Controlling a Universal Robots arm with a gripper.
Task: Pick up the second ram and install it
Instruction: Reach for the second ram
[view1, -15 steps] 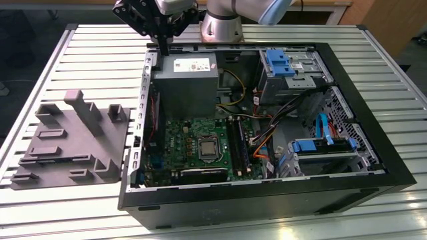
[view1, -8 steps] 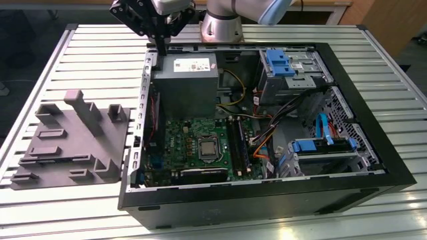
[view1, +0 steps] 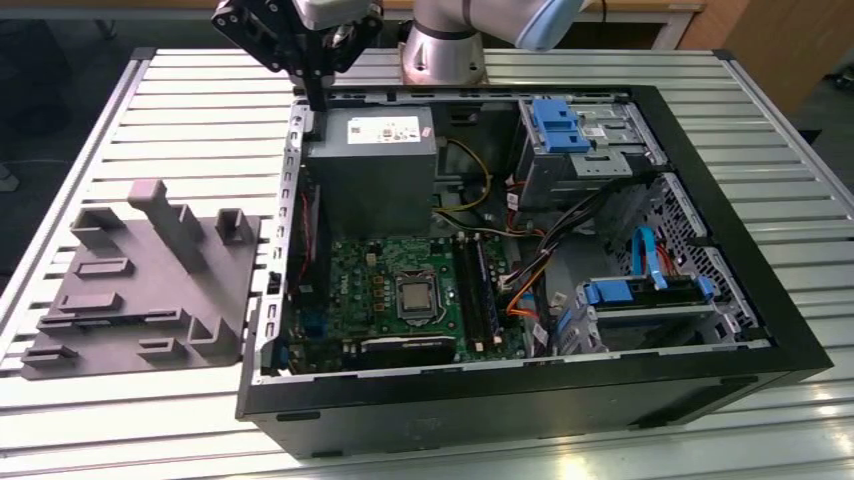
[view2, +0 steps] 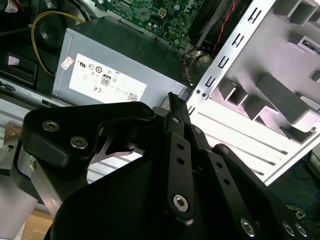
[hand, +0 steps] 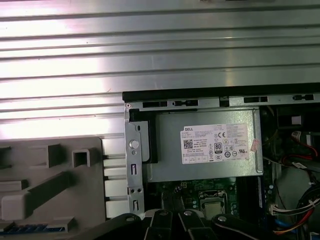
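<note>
While I hang up high, second ram: looks like the blue strip lying in the gray holder, not picked up yet.
My gripper: pinched narrow, holding nothing, above the case's back corner.
Case: open, ram not put in yet.

- A slatted metal table is spreading under the whole scene, its pale ribs running from the exterior view's left to its right.
- Bright light is glaring off the ribs in the first wrist view, washing several of them out to white.
- A wooden panel is standing beyond the table's far corner, at the exterior view's right.
- Dark floor is showing past the table's far edge, at the exterior view's left.
</note>
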